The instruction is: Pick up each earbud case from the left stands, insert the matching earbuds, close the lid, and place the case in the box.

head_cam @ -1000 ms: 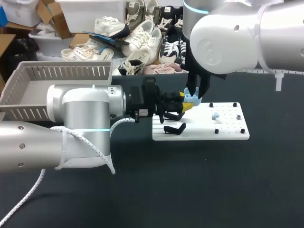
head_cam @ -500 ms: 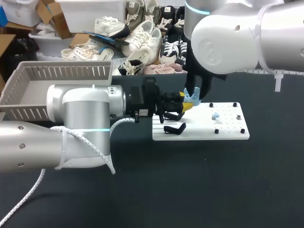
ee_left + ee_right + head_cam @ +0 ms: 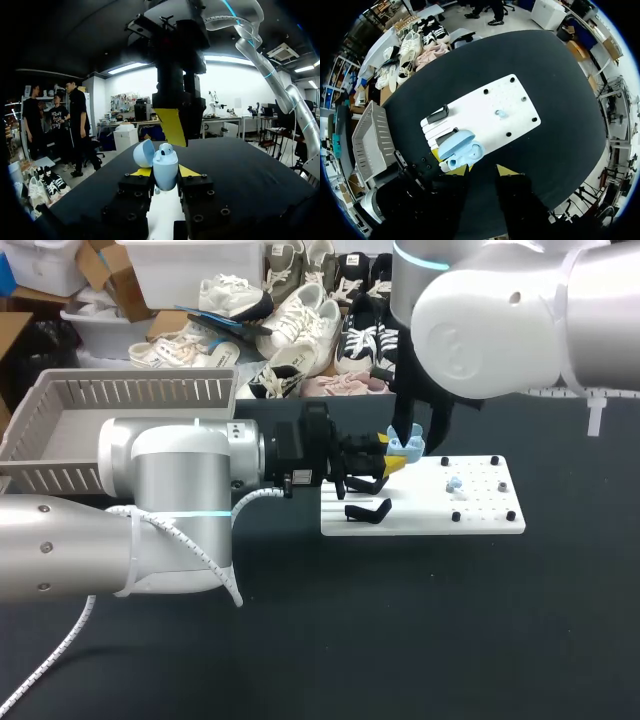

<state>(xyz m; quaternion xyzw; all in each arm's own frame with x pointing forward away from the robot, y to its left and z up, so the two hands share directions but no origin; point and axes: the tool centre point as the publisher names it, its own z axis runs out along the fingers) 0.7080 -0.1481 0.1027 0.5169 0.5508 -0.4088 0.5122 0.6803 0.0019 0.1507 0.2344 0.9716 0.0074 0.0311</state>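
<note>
R arm [image 3: 500, 330] drifted slightly right (gripper [image 3: 418, 438] too, barely).

box [image 3: 130, 390] partly hidden, earbud [image 3: 454, 483] detail indistinct

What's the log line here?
left fingers: shut on earbud case, lid open | right fingers: open, above case | one earbud on board

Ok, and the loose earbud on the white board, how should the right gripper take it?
Probably from straight above. The earbud lies alone on the board, clear of the black pegs, so its top is free. Close the right gripper on its body from two opposite sides; it shows too small to tell its stem's direction.
</note>
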